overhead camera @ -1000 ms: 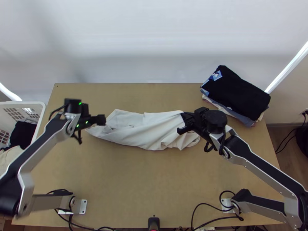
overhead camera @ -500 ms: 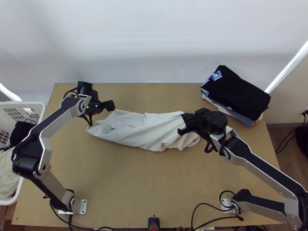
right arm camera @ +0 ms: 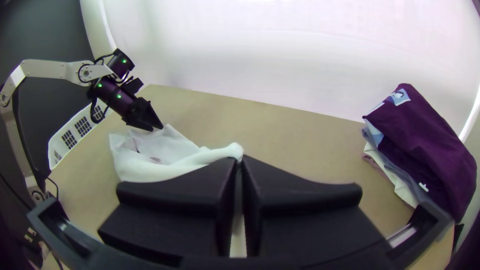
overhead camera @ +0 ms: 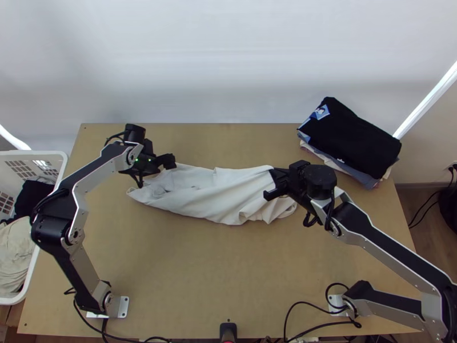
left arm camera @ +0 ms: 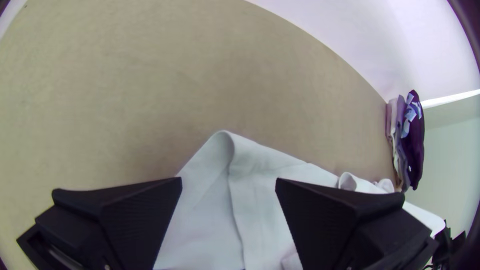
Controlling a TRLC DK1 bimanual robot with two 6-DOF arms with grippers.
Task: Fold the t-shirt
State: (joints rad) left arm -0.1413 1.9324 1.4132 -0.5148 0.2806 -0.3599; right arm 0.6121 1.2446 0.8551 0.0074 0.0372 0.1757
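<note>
While the t-shirt (overhead camera: pixel 228 197) lies bunched in a long, uneven band across the middle of the table (overhead camera: pixel 200 274), each of the two grippers is placed at one end of it. The cloth is white, and many soft creases run along its length.

The left gripper (overhead camera: pixel 171 162) is at the far corner of the shirt's left end. In the left wrist view its two fingers (left arm camera: pixel 145 215) stand wide apart, with pale fabric seen in the space between them, so the gripper is open and nothing is pinched. Near this corner one edge of the cloth is turned over in a small curl (it makes a loose loop, like the beginning of a fold). Whether the fingers touch the cloth, I cannot tell.

The right gripper (overhead camera: pixel 275 174) is at the other end of the shirt. Its fingers (right arm camera: pixel 200 185) are closed on the cloth, and a narrow part of white fabric comes out between their tips. Beside this gripper, the rest of that end hangs in rounded folds toward the near side.

At the far right corner of the table is a pile of folded clothes (overhead camera: pixel 348 140), with a black one on the top. Beyond the left edge stands a white basket (overhead camera: pixel 48 152) with garments (overhead camera: pixel 14 251) inside.
</note>
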